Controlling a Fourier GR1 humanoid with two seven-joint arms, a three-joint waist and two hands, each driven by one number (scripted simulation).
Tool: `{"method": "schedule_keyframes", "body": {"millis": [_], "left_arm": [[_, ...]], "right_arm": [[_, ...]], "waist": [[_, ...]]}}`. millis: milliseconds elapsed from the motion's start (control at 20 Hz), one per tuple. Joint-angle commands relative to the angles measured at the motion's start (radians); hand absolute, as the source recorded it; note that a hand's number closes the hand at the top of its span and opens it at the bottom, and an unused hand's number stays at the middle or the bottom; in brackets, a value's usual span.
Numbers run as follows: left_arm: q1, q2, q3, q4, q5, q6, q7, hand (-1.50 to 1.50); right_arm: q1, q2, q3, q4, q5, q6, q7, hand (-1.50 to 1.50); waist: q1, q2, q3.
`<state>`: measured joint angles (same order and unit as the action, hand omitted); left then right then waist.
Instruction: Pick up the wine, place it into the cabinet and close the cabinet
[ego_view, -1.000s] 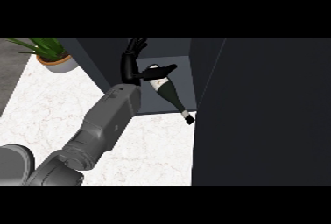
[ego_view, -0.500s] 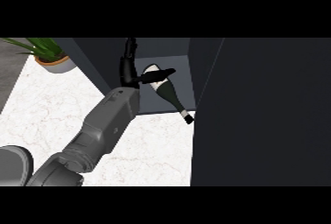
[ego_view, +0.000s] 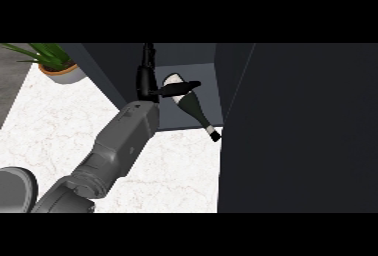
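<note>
The cabinet (ego_view: 295, 125) is the largest item before me: a dark body filling the right side of my view, with an open compartment at upper centre showing a grey-blue floor. The table (ego_view: 52, 130) carries it, a white marbled surface running across the left and centre. My left forearm (ego_view: 122, 145), grey, rises from the lower left edge toward the compartment. A potted plant (ego_view: 55, 62) stands at the table's far left corner, green leaves in a pale grey-white pot with a terracotta-coloured rim, well apart from the cabinet opening. The wine (ego_view: 193, 107) lies on its side on the compartment floor: a dark bottle with a pale label patch at its far, wide end, a body that tapers toward me, and a narrow neck with a white band and dark tip that projects just past the front edge over the table. My left robot hand (ego_view: 146, 82), black, is spread: fingers straight and pointing away, thumb extended sideways across the bottle's wide end.
</note>
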<state>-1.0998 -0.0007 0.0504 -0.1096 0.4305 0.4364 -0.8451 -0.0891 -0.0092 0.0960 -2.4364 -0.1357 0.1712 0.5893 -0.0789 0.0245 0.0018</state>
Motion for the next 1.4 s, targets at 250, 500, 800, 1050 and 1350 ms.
{"method": "schedule_keyframes", "body": {"millis": [250,500,800,1050,1350], "left_arm": [[0.047,0.009,0.002,0.011,-0.007,-0.107,-0.031,-1.50],[0.043,0.001,-0.009,0.010,0.007,-0.113,-0.023,-1.50],[0.050,0.001,-0.007,-0.020,0.057,-0.176,-0.013,-1.50],[0.108,0.001,-0.065,-0.039,0.120,-0.197,-0.037,-1.50],[0.144,0.001,-0.161,-0.113,0.203,-0.179,-0.009,-1.50]], "right_arm": [[0.034,0.008,0.040,-0.076,-0.018,-0.002,0.035,-1.50],[0.023,0.008,0.021,-0.050,-0.036,-0.010,0.021,-1.50],[0.060,-0.001,0.034,-0.083,-0.025,-0.001,0.015,-1.50],[-0.008,0.009,0.082,-0.070,0.021,-0.065,0.071,-1.50],[-0.037,0.004,0.053,-0.045,0.011,-0.059,0.073,-1.50]], "waist": [[0.007,0.000,-0.004],[0.006,-0.006,-0.003],[0.014,-0.013,-0.002],[0.015,-0.021,-0.003],[0.018,-0.022,-0.003]]}}
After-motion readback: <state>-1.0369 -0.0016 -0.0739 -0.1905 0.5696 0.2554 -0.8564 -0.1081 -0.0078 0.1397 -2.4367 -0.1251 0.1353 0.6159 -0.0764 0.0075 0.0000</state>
